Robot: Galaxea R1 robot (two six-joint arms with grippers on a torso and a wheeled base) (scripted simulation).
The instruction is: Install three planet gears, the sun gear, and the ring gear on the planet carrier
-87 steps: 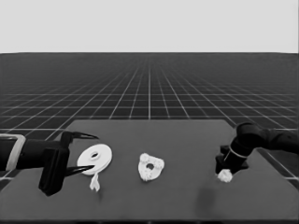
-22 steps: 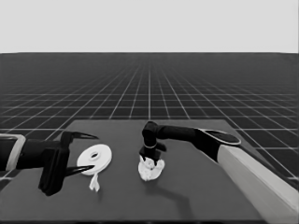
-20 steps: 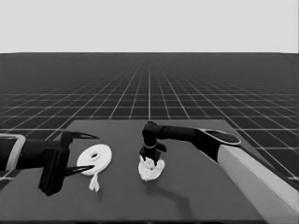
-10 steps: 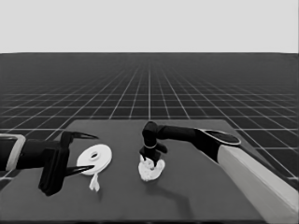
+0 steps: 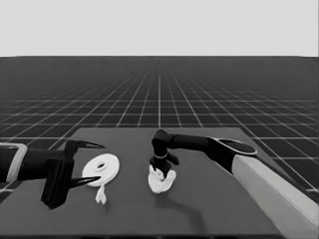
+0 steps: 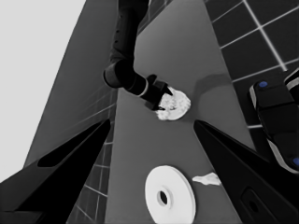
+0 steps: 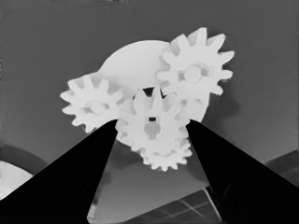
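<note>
Four gears show on the smaller round part (image 7: 135, 60) at mid-table: one (image 7: 194, 70), another (image 7: 93, 105), a centre one (image 7: 152, 123) and a fourth (image 7: 166, 158) beneath it. The right gripper (image 7: 152, 128) pinches the centre gear. One larger round part (image 5: 101, 168) and one thin white piece (image 5: 101, 194) lie under the waiting, spread left gripper (image 5: 87, 164).

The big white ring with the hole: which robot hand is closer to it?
Left. The left hand waits right beside the larger round part; the right hand is farther off, over the gears mid-table.
</note>
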